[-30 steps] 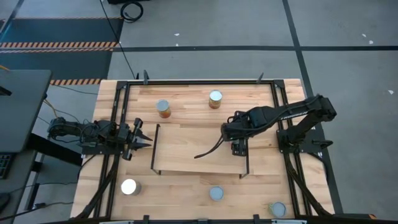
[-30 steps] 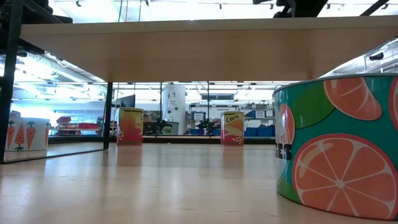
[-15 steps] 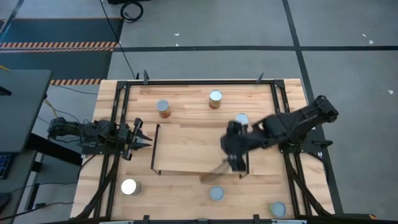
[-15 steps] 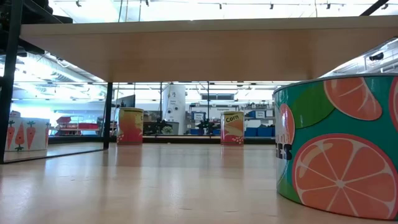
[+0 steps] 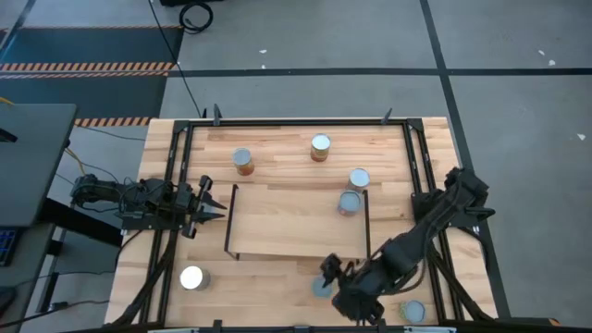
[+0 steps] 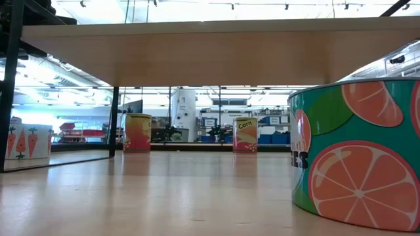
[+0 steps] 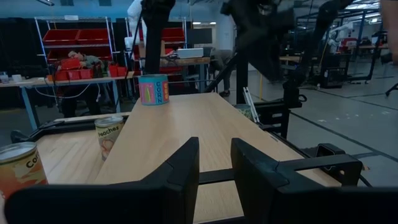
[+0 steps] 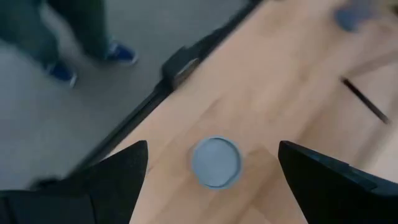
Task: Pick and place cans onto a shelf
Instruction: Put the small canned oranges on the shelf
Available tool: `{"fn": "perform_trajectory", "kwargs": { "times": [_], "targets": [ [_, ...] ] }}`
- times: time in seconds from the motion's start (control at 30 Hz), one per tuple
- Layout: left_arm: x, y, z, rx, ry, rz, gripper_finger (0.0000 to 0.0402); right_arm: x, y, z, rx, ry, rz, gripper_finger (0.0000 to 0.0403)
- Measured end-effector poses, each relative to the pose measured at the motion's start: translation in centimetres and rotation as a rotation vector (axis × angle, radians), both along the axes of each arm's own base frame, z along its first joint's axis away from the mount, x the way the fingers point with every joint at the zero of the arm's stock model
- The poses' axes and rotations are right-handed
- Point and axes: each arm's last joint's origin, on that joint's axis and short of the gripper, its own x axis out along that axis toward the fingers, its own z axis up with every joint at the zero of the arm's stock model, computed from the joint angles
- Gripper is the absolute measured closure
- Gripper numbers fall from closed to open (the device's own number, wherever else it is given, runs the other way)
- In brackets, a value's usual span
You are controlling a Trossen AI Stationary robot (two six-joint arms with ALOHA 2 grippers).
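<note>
- The large pale wooden tabletop with black rails (image 5: 277, 148) carries everything; most of the cans stand loose on it.
- The low light-wood shelf with thin black end frames (image 5: 287, 222) sits mid-table. One small grey-lidded tin can (image 5: 349, 202) stands on its far right corner, another (image 5: 359, 178) on the table just beyond it.
- The right gripper (image 5: 344, 287) hangs over the near edge of the table, fingers (image 8: 106, 180) spread wide and empty, just beside a round silvery-lidded can (image 5: 321, 288); in the right wrist view that can (image 8: 215, 162) lies between the fingers, below them.
- The left gripper (image 5: 211, 205) waits by the shelf's left frame, its fingers (image 7: 180, 168) a narrow gap apart, holding nothing.
- Two orange-sided cans (image 5: 242, 160) (image 5: 320, 146) stand near the far rail; a bright-lidded can (image 5: 191, 277) and a grey one (image 5: 413, 312) stand near the front.
- Handling, as a judgement: these tins look rigid and smooth-walled, probably moderately heavy if full, so slippery rather than fragile. Grip low-to-mid on the cylindrical side, fingers opposite across the lid's width, kept upright.
</note>
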Motion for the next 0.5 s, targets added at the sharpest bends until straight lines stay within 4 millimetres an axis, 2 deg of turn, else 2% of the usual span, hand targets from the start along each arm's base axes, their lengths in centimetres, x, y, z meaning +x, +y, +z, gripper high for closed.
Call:
{"fn": "perform_trajectory", "kwargs": {
  "times": [0.1,0.27,0.37,0.5],
  "targets": [
    [0.0,0.0,0.0,0.0,0.0,0.0,0.0303,1.1,0.3,-2.0,-0.04,0.04,0.11,0.0034],
    [0.0,0.0,0.0,0.0,0.0,0.0,0.0303,2.9,0.2,-5.3,-0.092,0.1,0.193,0.0034],
    [0.0,0.0,0.0,0.0,0.0,0.0,0.0303,3.8,-0.1,-7.1,-0.124,0.135,0.204,0.0034],
    [0.0,0.0,0.0,0.0,0.0,0.0,0.0303,4.7,-0.7,-8.5,-0.145,0.16,0.194,0.0034]
  ]
}}
